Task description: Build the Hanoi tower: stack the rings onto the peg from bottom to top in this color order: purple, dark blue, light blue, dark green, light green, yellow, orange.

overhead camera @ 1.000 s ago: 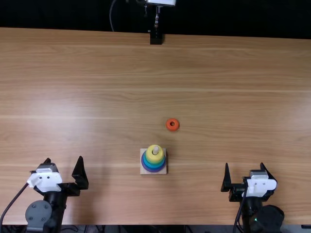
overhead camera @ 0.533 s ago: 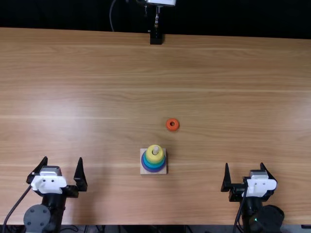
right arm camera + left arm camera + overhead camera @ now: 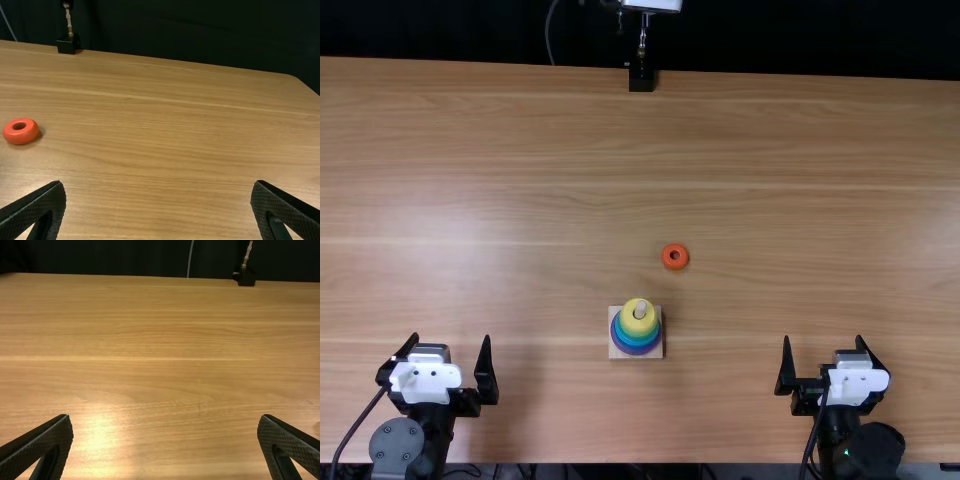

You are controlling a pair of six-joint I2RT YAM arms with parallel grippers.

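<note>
Stacking appears nearly complete: the yellow ring (image 3: 640,328) tops the peg (image 3: 640,308) above the light blue ring (image 3: 636,340) and purple ring (image 3: 637,352), intermediate colors not all distinguishable, on a base (image 3: 618,351) toward the counter's (image 3: 550,400) near edge. The orange ring (image 3: 666,258) is left to place, lying beyond the base; left hand (image 3: 451,340) and right hand (image 3: 822,340) are released near that edge. A black stand (image 3: 641,79) at the far edge poses no apparent obstruction.

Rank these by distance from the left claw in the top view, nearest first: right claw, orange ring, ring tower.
From the left claw:
1. Ring tower, to its right, near the table's middle.
2. Orange ring, lying on the wood, beyond the tower and slightly right.
3. Right claw, at the near right.
</note>
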